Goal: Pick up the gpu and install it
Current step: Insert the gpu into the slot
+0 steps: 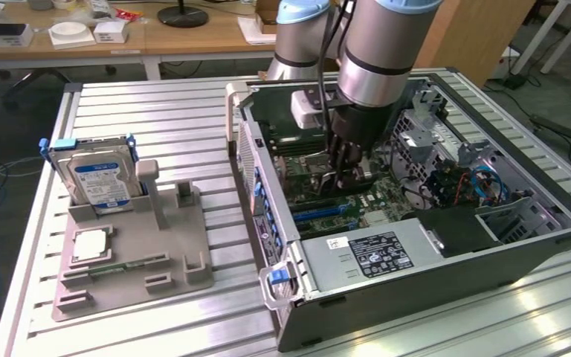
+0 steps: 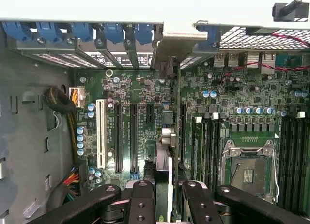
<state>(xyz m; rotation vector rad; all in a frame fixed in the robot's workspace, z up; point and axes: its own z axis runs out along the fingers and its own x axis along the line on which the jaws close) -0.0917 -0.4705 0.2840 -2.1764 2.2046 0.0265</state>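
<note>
Slatted metal table (image 1: 166, 111) carrying an open computer case (image 1: 415, 297) along its edge at the exterior view's right. Inside, the pincer (image 1: 350, 167) grips the gpu (image 2: 164, 175) edge-on over the motherboard (image 2: 145, 88) slots. Likely hazard: a tilted card missing its slot, or its bracket snagging the case wall.

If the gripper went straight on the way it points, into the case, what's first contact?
The gripper is shut on the gpu, so the card's far edge leads. It would probably meet the motherboard first, likely at an expansion slot. Depth is unclear.
</note>
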